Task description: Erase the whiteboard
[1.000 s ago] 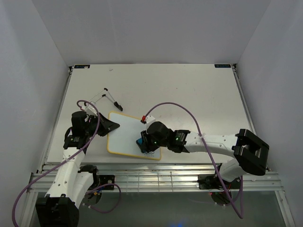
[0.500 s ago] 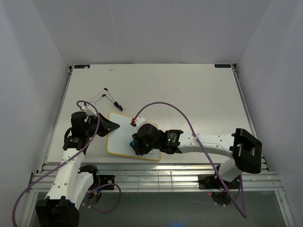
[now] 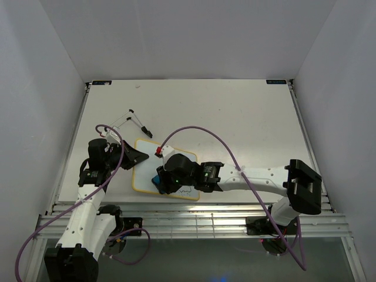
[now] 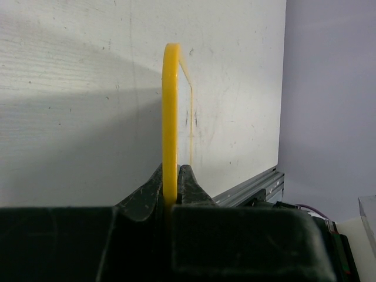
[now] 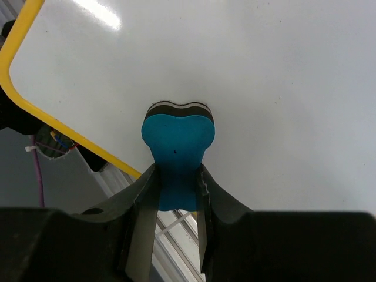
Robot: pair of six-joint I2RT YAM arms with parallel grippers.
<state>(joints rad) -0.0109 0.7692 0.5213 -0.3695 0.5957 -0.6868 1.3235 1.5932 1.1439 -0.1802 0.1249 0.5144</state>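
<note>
The whiteboard [image 3: 148, 167], white with a thin yellow rim, is held up, tilted, over the table's front left. My left gripper [image 3: 138, 156] is shut on its left edge. In the left wrist view the yellow rim [image 4: 170, 106] runs edge-on between the closed fingers of that gripper [image 4: 171, 171]. My right gripper [image 3: 162, 181] is shut on the blue eraser [image 3: 158, 184] and presses it on the board's lower left part. In the right wrist view the eraser [image 5: 178, 138] sits between the fingers of that gripper [image 5: 177, 171], on clean white board [image 5: 264, 88]. Faint black marks [image 3: 187, 191] show by the board's lower right edge.
A black marker [image 3: 144, 127] with a thin wire piece lies on the table just behind the board. The metal rail [image 3: 194, 211] runs along the table's front edge, close below the board. Grey walls enclose the table on the left, right and back.
My right gripper has slid the eraser leftward across the board, from its lower right part to its lower left part. The left gripper and the board have not moved.
</note>
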